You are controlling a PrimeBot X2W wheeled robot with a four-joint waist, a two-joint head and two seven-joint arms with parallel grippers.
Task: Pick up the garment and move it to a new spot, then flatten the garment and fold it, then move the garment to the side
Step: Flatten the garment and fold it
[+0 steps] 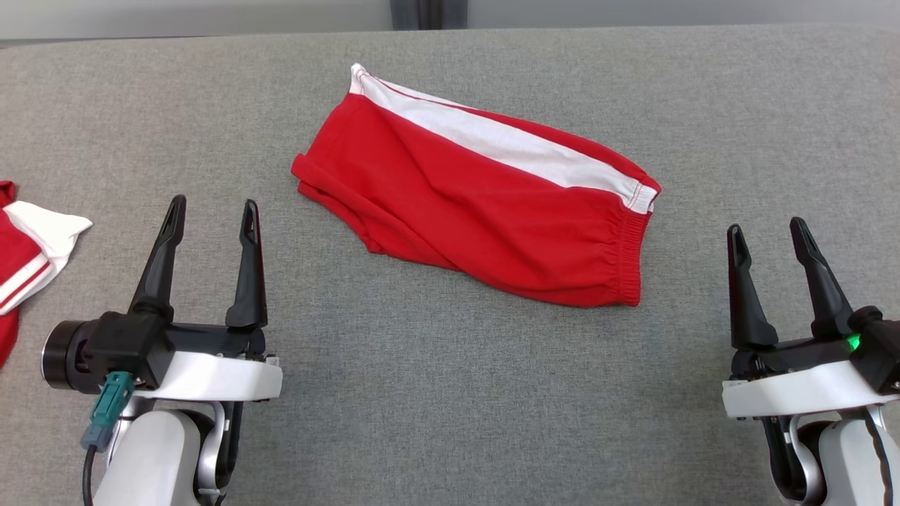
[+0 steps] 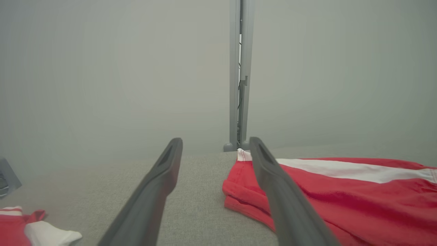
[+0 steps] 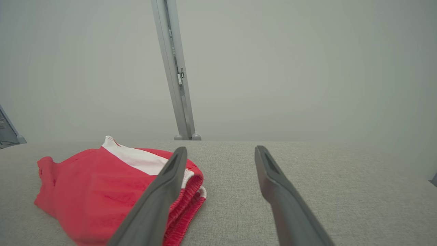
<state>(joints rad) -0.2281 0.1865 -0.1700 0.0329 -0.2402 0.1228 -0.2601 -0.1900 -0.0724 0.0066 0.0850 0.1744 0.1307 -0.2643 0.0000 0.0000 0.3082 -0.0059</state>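
Observation:
The garment [image 1: 485, 200] is a pair of red shorts with a white side stripe, lying folded and slanted in the middle of the grey cloth surface. It also appears right of my fingers in the left wrist view [image 2: 341, 194] and at the lower left of the right wrist view [image 3: 102, 184]. My left gripper [image 1: 212, 211] rests at the lower left, open and empty, its fingertips short of the shorts' hem. My right gripper [image 1: 768, 233] sits at the lower right, open and empty, just right of the elastic waistband.
Another red and white garment [image 1: 24, 256] lies at the left edge of the grey surface [image 1: 450, 393]; it also lies low and left [image 2: 30, 232] in the left wrist view. A grey upright post [image 2: 240, 75] stands behind the far edge, against a pale wall.

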